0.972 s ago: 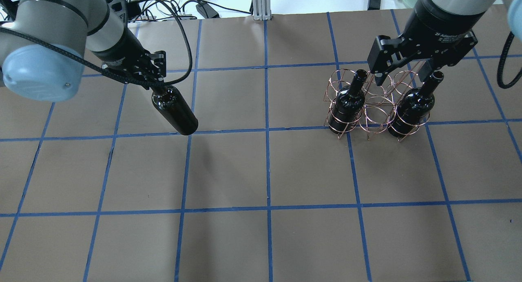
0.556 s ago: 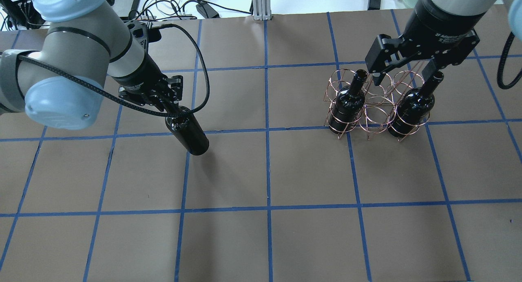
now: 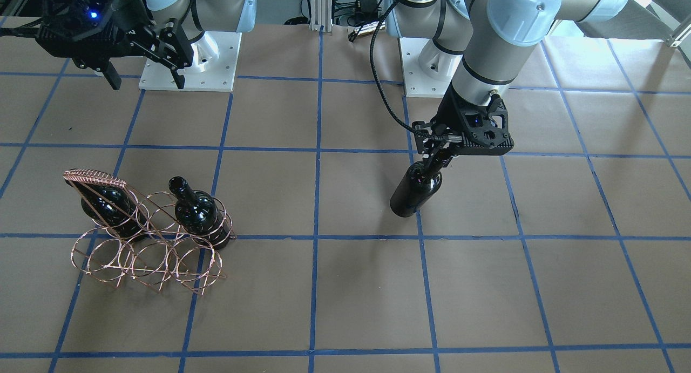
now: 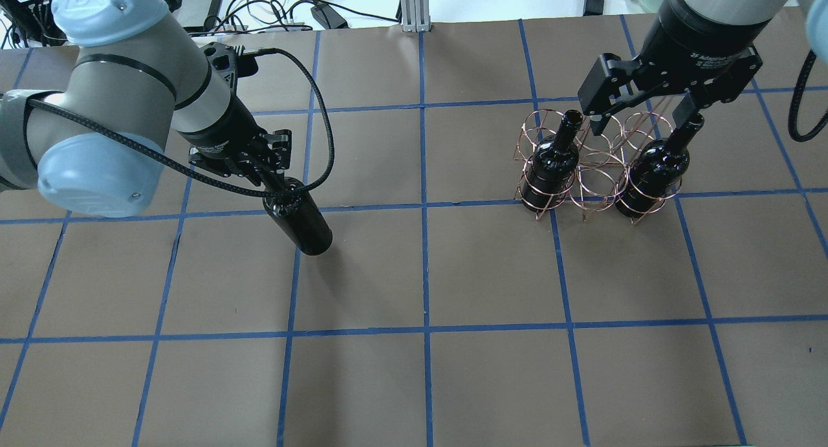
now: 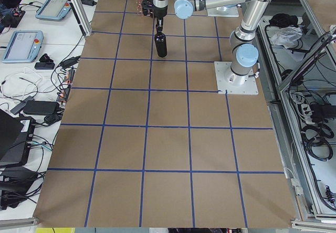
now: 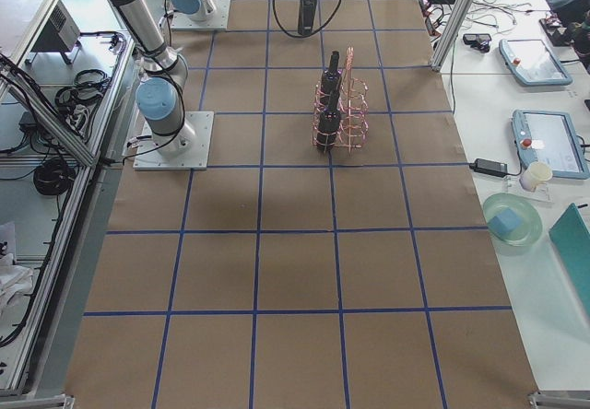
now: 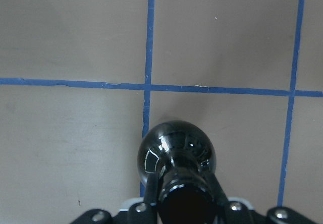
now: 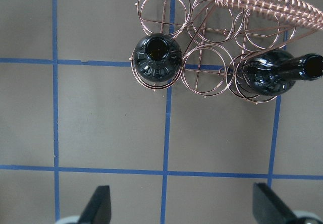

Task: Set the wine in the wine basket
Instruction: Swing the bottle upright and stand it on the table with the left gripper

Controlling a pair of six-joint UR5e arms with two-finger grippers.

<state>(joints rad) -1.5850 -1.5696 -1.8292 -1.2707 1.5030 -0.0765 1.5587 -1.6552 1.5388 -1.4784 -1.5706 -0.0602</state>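
Note:
My left gripper (image 4: pixel 273 175) is shut on the neck of a glossy black wine bottle (image 4: pixel 303 226) and holds it left of the table's middle. I cannot tell whether its base touches the table. The held bottle also shows in the front view (image 3: pixel 413 192) and the left wrist view (image 7: pixel 176 151). The copper wire basket (image 4: pixel 600 170) stands at the right. It holds two more black bottles, one in its left end ring (image 4: pixel 550 163) and one in its right end ring (image 4: pixel 650 175). My right gripper (image 4: pixel 643 118) is open and empty, high over the basket (image 8: pixel 267 4).
Brown paper with a blue tape grid (image 4: pixel 424 272) covers the table. Cables and devices (image 4: pixel 323 13) lie beyond the far edge. The arm bases (image 3: pixel 186 65) stand at the robot's side. The basket's middle rings (image 8: pixel 207 75) hold nothing.
My left arm has carried the bottle right and toward the near side, most of it in the first half second. The right gripper has stayed open over the basket.

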